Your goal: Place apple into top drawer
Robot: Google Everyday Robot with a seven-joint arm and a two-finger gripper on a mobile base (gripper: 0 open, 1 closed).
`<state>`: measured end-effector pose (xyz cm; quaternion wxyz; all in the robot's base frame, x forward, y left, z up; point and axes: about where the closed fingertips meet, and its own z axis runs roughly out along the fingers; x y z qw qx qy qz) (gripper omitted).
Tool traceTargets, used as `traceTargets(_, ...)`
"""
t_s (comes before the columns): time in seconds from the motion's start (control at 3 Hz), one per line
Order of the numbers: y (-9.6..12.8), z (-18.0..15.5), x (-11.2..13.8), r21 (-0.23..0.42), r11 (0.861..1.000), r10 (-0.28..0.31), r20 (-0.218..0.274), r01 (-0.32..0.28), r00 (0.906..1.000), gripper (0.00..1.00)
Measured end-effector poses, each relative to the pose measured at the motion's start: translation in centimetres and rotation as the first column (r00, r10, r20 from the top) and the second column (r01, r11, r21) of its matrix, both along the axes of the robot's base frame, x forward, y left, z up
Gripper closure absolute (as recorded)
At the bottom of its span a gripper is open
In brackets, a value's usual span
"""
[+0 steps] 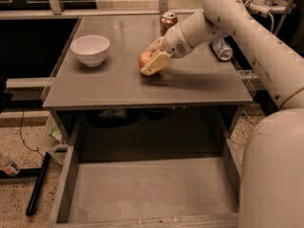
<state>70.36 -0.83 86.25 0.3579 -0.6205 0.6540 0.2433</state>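
The red apple [145,59] with yellowish patches sits on the grey tabletop [114,82], near its middle. My gripper [151,60] is around the apple, one pale finger [155,63] across its front and the other behind it. The apple rests at table height. The top drawer [142,189] is pulled out below the table's front edge; it is a wide shallow grey tray with low side walls and nothing visible in it.
A white bowl [90,49] stands on the table's left. An upright brown can [167,22] stands behind the gripper. A can [221,49] lies on its side at the right. My white arm [247,37] reaches in from the right.
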Motion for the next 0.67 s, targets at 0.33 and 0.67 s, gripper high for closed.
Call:
traceTargets(0.33, -0.3, 0.6, -1.6, 0.029, 1.0, 0.008, 0.019, -0.009, 0.9998, 1.0)
traceTargets(0.67, -2.1, 2.0, -5.0, 0.087, 0.996, -0.006, 0.07, 0.0, 0.9975, 1.0)
